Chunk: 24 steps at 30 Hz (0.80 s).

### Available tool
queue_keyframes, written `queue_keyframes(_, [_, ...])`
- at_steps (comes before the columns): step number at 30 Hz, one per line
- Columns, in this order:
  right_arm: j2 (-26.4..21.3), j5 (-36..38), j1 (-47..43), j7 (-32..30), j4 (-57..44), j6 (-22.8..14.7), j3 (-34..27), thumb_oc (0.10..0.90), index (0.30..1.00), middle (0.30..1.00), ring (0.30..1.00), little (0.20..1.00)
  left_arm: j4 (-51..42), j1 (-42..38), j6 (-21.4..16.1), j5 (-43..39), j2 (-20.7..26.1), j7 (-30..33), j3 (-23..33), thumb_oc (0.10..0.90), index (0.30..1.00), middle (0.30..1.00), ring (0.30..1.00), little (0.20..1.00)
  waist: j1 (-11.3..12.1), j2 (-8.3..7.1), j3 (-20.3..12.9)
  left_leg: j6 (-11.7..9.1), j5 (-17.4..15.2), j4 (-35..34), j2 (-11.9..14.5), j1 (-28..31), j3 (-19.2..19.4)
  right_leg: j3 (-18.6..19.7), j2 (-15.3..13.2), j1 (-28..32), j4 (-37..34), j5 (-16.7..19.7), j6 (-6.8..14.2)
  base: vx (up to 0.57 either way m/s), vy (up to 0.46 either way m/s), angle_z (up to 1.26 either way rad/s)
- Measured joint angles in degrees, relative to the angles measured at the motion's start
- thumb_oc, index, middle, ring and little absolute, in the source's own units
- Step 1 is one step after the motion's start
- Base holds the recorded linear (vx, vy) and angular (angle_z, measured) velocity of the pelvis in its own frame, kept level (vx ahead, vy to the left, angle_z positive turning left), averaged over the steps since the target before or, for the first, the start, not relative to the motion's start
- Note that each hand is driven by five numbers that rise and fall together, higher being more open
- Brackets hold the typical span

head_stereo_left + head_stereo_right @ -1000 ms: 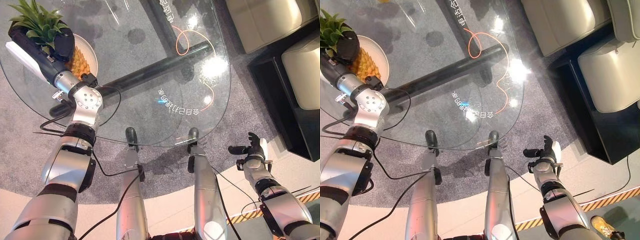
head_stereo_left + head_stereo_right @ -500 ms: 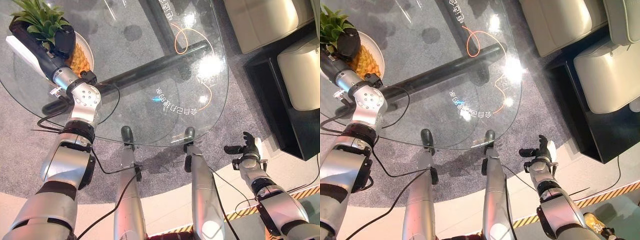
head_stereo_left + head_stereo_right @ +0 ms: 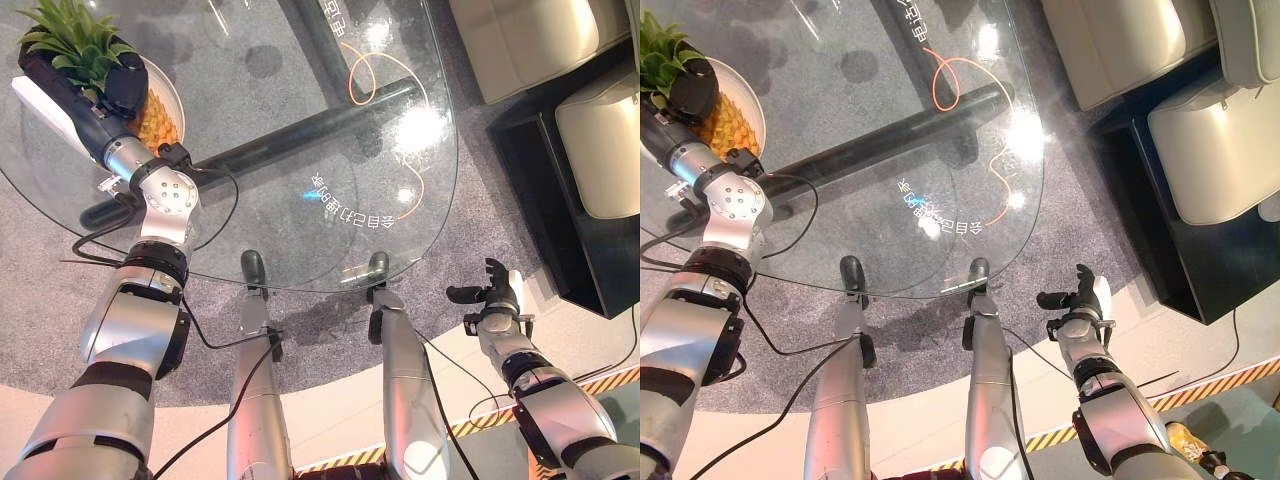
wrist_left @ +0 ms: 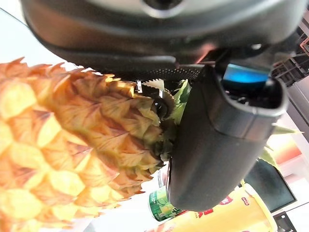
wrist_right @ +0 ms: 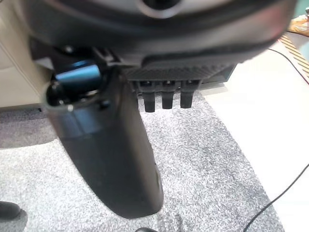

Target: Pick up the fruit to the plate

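The left hand (image 3: 95, 95) is curled round the pineapple (image 3: 155, 118), which lies on the plate (image 3: 172, 90), crown pointing away from the robot, while the right hand (image 3: 497, 293) hangs slack off the table (image 3: 300, 150).

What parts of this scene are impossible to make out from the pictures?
- Whether the pineapple rests on the plate or hangs just above it: in the left eye view the left hand covers the contact.
- How the left hand's fingers sit: in the left wrist view the fruit hides them.
- The plate's far side: leaves and hand cover it.
- The yellow packet and green can in the left wrist view: the packet is cut off by the edge, the can partly covered by the hand and the packet.
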Motion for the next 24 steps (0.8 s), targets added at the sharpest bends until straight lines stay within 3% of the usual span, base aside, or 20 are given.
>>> queue_keyframes(2, [0.0,0.0,0.0,0.0,0.0,-0.2,0.0,0.800,0.900,0.900,0.900,0.900,1.2,-0.7,-0.1,0.0,0.0,0.0,0.0,0.578,0.709,0.709,0.709,0.678,-0.1,0.00,0.0,0.0,0.0,0.0,0.0,-0.1,0.0,0.0,0.0,-0.1,0.0,0.0,0.0,0.00,0.000,0.00])
queue_keyframes(9, [0.0,0.0,0.0,0.0,0.0,-0.4,0.1,0.800,0.900,0.900,0.900,0.900,1.3,-1.4,-1.1,0.0,0.6,0.1,0.0,0.627,0.752,0.752,0.752,0.727,-0.5,0.00,0.0,0.0,0.0,0.1,0.0,-0.7,-0.1,-0.1,0.0,-0.6,0.0,0.1,0.0,0.00,0.000,0.00])
queue_keyframes(15, [0.0,0.0,0.0,0.0,0.0,-0.5,0.2,0.800,0.900,0.900,0.900,0.900,1.2,-1.4,-1.5,0.0,1.0,0.5,0.0,0.748,0.855,0.855,0.855,0.848,-0.5,0.00,0.0,0.0,0.0,0.3,0.0,-0.8,-0.1,-0.1,0.0,-0.7,0.1,0.1,0.0,0.00,0.000,0.00])
queue_keyframes(24, [0.0,0.0,0.0,0.0,0.0,-0.5,0.2,0.800,0.900,0.900,0.900,0.900,1.1,-1.4,-1.6,0.0,1.2,1.1,0.0,0.751,0.858,0.858,0.858,0.851,-0.3,0.00,0.0,0.0,0.0,0.6,0.0,-0.9,-0.1,0.0,0.0,-0.7,0.2,0.2,0.0,0.00,0.000,0.00])
